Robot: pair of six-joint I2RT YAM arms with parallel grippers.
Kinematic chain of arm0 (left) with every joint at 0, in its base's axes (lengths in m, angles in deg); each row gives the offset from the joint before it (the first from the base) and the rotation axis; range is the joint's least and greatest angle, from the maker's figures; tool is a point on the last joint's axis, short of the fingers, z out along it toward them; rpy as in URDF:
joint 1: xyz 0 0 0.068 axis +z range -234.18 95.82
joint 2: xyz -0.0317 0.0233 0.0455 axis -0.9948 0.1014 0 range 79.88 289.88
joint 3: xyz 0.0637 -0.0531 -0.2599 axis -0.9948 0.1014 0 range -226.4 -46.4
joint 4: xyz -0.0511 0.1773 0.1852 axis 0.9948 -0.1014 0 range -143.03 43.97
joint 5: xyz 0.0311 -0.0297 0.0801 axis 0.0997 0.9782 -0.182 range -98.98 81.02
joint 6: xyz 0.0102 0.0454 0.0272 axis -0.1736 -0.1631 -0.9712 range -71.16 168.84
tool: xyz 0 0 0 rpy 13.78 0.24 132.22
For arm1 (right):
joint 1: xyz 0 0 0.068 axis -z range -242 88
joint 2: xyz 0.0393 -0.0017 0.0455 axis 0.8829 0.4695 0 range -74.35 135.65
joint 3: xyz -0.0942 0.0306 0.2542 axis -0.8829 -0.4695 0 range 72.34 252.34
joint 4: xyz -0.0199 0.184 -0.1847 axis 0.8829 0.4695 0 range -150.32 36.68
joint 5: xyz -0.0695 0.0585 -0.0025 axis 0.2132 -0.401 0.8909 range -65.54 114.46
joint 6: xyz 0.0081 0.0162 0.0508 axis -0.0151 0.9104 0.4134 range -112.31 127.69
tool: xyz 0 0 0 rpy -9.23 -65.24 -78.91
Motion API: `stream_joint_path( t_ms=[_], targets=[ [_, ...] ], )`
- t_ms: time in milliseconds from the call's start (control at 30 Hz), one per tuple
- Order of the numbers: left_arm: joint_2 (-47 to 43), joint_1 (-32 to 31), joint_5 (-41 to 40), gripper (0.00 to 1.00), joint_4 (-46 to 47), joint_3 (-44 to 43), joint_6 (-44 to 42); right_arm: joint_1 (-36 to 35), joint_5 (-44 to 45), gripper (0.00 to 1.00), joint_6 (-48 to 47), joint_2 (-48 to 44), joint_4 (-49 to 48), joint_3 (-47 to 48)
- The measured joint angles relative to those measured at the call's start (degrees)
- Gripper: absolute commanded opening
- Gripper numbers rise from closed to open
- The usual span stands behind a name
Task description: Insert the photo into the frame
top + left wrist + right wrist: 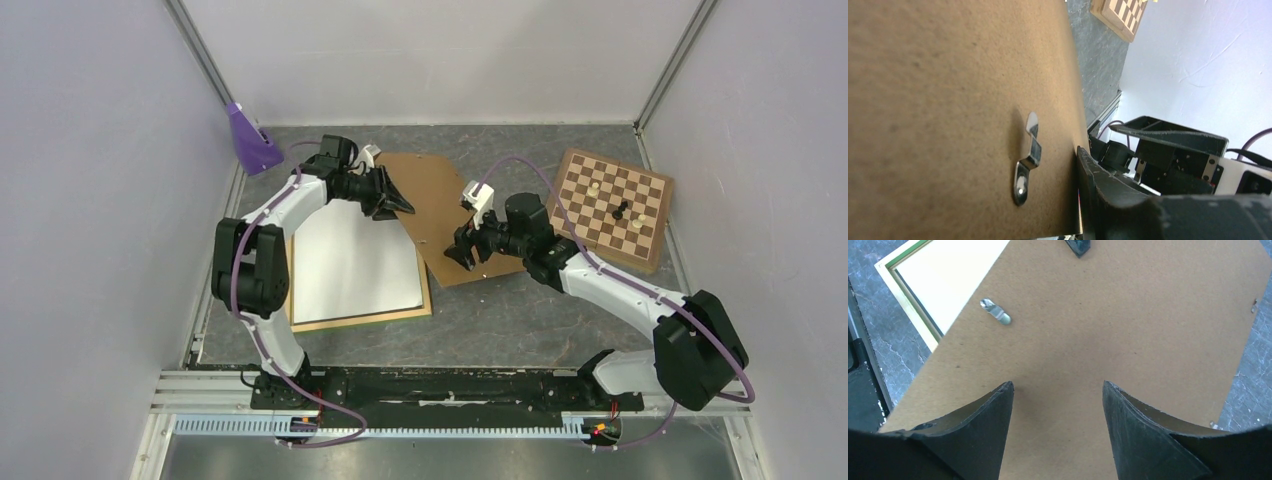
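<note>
The glossy rectangular photo [355, 262] lies white back up inside the thin pale-wood frame [362, 319], left of the brown hardboard panel [450, 215]. The right claw [1057, 386] hangs spread wide over the panel's near edge. The left claw [395, 205] meets its left edge, grip unclear.

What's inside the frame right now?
The photo, white back up, fills the frame; its printed face is hidden, and the brown panel covers part of its right side.
</note>
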Motion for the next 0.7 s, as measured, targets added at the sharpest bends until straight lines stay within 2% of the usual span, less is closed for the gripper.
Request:
stream_joint_path(
  t_ms=[200,333,600,700],
  targets=[
    [2.0,0.1,0.4,0.46,2.0,0.0,1.9,-1.0,0.1,0.68,0.0,0.3,-0.4,0.2],
    [2.3,0.1,1.0,0.46,2.3,0.1,3.2,-1.8,0.1,0.67,0.0,1.2,-0.4,0.8],
    [2.3,0.6,1.2,0.24,5.0,2.3,4.2,-2.5,0.2,0.67,0.4,2.0,-1.1,1.0],
    [2.3,1.0,1.7,0.20,7.1,3.2,4.6,-2.6,0.2,0.67,0.4,1.9,-1.3,1.0]
  ],
)
